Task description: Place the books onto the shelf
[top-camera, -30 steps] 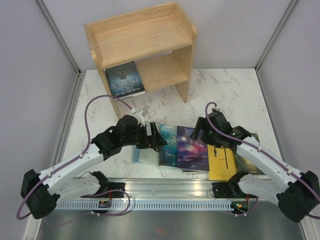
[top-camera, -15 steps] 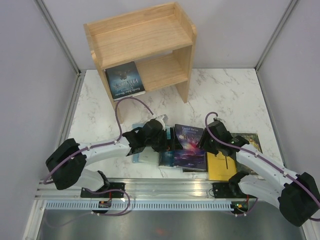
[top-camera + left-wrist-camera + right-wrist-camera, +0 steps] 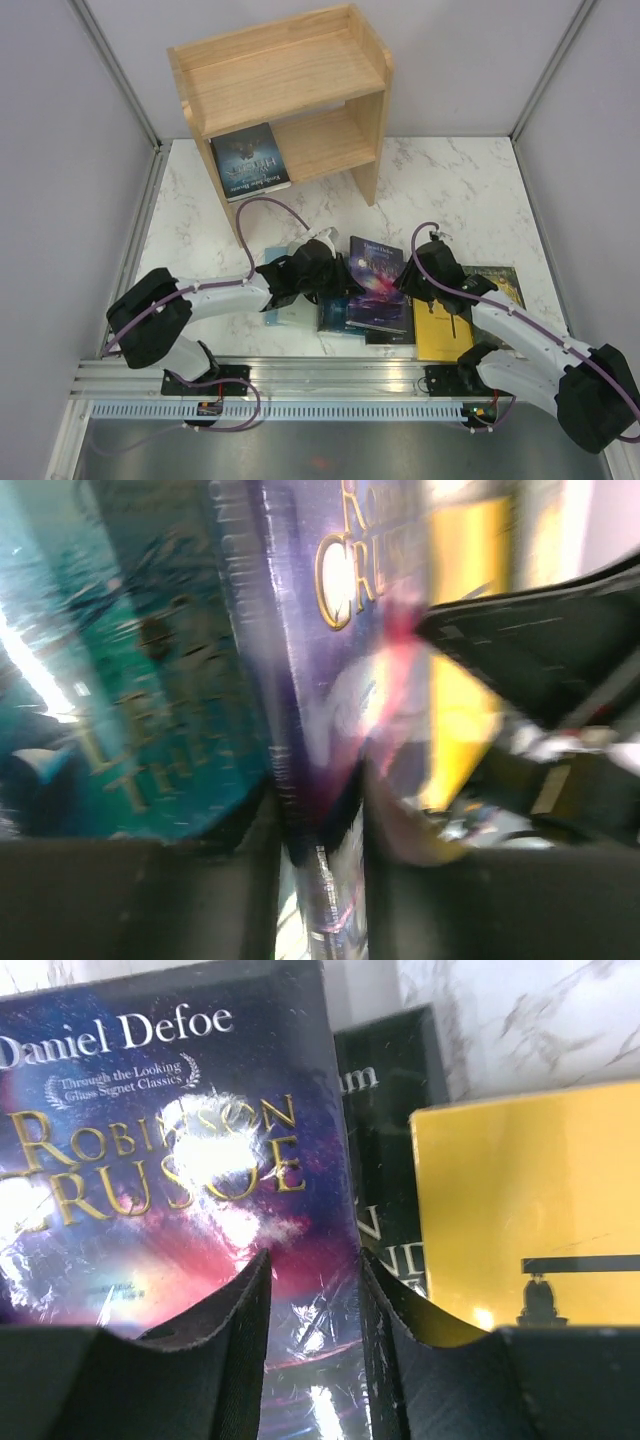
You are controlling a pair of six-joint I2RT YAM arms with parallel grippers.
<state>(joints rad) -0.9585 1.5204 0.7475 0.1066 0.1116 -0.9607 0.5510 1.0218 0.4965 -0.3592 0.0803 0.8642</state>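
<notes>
Your left gripper [image 3: 320,880], but not your right gripper [image 3: 315,1325], clamps an edge of the purple book [image 3: 378,285], tilted over the other books [image 3: 441,330], well short of the shelf [image 3: 290,75]; the left wrist view is smeared.

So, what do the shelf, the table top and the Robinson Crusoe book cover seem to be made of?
Shelf: light, matt wood, seemingly unvarnished; grain lines show.
Table top: white marble look with grey veins; real stone or printed laminate, I cannot tell.
Robinson Crusoe book: paper cover, glossy, perhaps under clear film; it gives bright, wrinkled glare.
</notes>
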